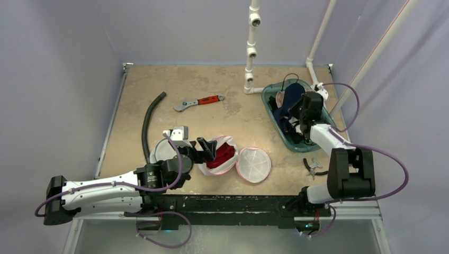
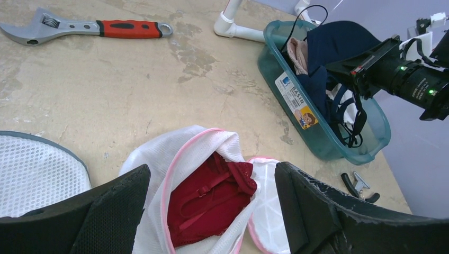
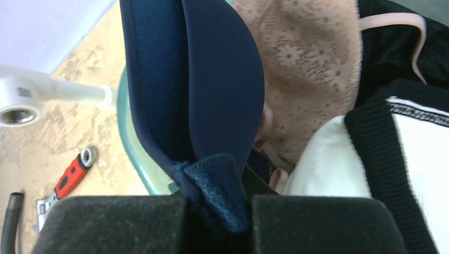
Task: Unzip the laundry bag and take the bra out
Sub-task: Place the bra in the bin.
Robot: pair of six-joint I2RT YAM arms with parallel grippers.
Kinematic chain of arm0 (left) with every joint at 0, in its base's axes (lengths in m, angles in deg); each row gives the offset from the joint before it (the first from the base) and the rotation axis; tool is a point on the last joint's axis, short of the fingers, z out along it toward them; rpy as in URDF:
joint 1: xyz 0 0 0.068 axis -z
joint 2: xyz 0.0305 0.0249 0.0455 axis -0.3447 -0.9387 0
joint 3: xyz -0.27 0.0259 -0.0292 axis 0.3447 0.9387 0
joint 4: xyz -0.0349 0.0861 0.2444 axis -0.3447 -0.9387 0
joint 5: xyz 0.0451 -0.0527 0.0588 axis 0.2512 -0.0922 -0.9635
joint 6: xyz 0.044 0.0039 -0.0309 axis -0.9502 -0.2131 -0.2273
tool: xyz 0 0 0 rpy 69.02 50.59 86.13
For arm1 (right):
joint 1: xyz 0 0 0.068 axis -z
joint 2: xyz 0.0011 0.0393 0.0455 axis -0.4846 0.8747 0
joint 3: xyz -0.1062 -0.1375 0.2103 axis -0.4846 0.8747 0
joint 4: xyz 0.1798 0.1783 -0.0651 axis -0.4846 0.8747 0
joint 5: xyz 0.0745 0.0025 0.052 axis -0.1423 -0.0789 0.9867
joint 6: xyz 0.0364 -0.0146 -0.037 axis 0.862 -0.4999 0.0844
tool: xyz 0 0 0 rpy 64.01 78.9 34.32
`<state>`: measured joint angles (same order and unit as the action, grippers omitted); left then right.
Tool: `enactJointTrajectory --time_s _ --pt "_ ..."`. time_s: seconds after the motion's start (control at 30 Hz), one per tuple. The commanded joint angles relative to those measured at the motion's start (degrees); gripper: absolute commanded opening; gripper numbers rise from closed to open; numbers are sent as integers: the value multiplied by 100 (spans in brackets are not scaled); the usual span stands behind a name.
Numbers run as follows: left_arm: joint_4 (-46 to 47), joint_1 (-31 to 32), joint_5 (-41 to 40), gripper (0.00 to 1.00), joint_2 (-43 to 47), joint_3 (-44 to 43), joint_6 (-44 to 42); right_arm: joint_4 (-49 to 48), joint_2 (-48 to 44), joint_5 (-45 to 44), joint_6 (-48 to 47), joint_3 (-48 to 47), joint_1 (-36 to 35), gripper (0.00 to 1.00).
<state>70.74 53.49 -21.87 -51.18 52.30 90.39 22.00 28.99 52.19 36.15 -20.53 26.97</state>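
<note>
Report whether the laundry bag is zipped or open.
Open: the bag gapes at its pink-edged mouth, and the red bra shows inside.

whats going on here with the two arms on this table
The laundry bag is already unzipped and lies open, with a red bra inside. The left gripper is open well above the bag, not gripping anything. The right gripper is shut on a navy bra over the teal basin of clothes at the far right.
</note>
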Motion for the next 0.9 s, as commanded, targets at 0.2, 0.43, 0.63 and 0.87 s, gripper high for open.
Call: enactJointTrajectory --time_s 0.2,0.43,0.63,0.87 --pt "195 28 96 86 -205 118 348 649 -321 251 86 37 192 36" --pt "303 27 151 86 -378 39 337 1194 -1032 -101 31 -194 193 69" --pt "142 32 102 86 -464 -98 361 2107 -1675 -416 71 -500 186 81" --pt "37 27 58 86 -482 -194 330 1920 -2543 44 -156 -786 -41 78"
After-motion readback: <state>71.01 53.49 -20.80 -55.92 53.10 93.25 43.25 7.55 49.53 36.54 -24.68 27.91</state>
